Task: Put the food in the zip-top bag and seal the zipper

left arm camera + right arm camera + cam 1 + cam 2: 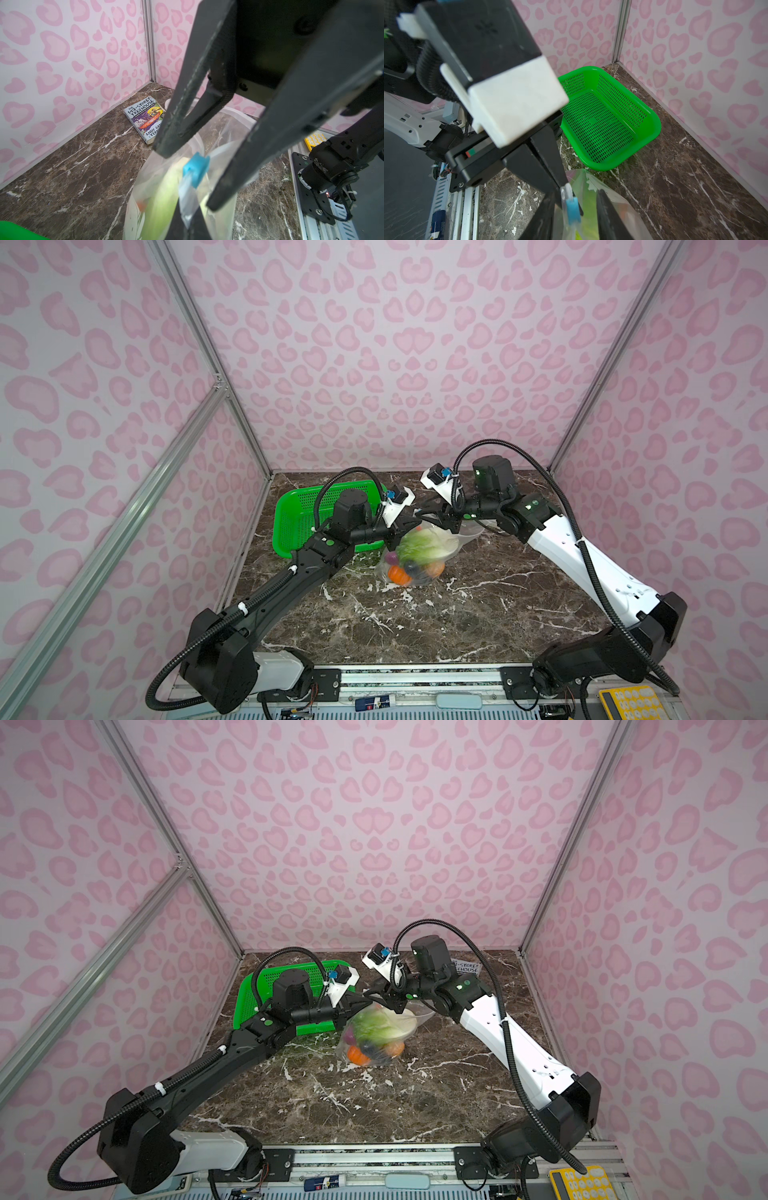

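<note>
Left gripper (564, 185) clenched on zipper (187, 195) end; bag (419, 560) hangs below it, food (415, 548) inside. Right gripper (189, 177) jaws apart, slider (196, 168) between them. Bag soft, slick, bottom-heavy; likely sags, twists. Best hold: slider's hard sides, not bag itself.

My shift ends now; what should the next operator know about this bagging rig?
Left claw: shut on the zipper strip at its end, beside the blue slider.
Right claw: open, straddling the slider, not gripping.
The food in view sits inside the zip-top bag.
Done: loading, it seems.
Remaining: grip the slider, draw it along the open mouth.
</note>
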Controlling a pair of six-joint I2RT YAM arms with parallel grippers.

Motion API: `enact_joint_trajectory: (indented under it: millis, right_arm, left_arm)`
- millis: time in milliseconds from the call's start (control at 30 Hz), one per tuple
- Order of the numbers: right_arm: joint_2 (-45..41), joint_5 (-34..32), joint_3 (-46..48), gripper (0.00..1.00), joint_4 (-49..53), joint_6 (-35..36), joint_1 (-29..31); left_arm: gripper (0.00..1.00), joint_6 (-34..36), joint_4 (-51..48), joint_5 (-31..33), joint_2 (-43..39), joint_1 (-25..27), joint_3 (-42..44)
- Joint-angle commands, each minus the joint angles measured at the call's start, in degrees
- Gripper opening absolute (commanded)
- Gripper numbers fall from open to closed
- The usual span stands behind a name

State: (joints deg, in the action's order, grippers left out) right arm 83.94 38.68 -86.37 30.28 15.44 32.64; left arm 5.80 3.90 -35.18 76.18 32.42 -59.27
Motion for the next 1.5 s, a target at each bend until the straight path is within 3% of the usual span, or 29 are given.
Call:
enact_joint_trajectory:
  millis: [0, 200, 367, 633, 900, 1100, 1200, 1367, 1467]
  right_arm:
    - [-0.07, 0.79, 0.56, 0.32, -0.49, 0.12, 0.10]
    - [0.21, 1.05, 0.76, 0.26, -0.14, 0.16, 0.06]
    - [0.27, 0.70, 0.76, 0.29, -0.03, 0.25, 0.05]
    - [-0.76, 0.12, 2.84, 0.00, -0.31, 0.44, -0.07]
    - [-3.16, -4.81, 5.43, 0.00, 0.10, 1.19, -0.04]
    - [-6.28, -5.69, 8.15, 0.00, -4.17, -0.17, -0.04]
    - [-7.53, -4.45, 9.10, 0.00, -7.89, -1.42, -0.04]
    - [-7.42, -2.70, 8.30, 0.00, -9.64, -1.47, -0.15]
    - [-6.60, -1.64, 7.20, 0.00, -8.98, -1.34, -0.10]
  left_arm:
    - [0.04, 0.88, 0.41, -0.32, -0.72, 0.01, -0.32]
    - [0.04, 0.96, 0.06, -0.33, -1.12, 0.09, -0.41]
    - [0.04, 0.96, -0.29, -0.49, -1.51, 0.14, -0.67]
    - [0.03, -0.09, 1.01, 3.09, -1.67, 0.09, 0.10]
    - [0.04, -1.56, 1.63, 8.30, -1.74, -0.27, 0.20]
    - [0.04, -1.33, 0.24, 2.73, -0.19, -0.34, -1.35]
    - [0.27, -1.47, 0.34, -1.78, 0.58, -0.34, -1.86]
    - [0.42, -0.82, -0.27, -5.03, 1.53, -0.34, -3.14]
    - [0.44, -0.02, -1.54, -8.28, 2.51, -0.38, -5.39]
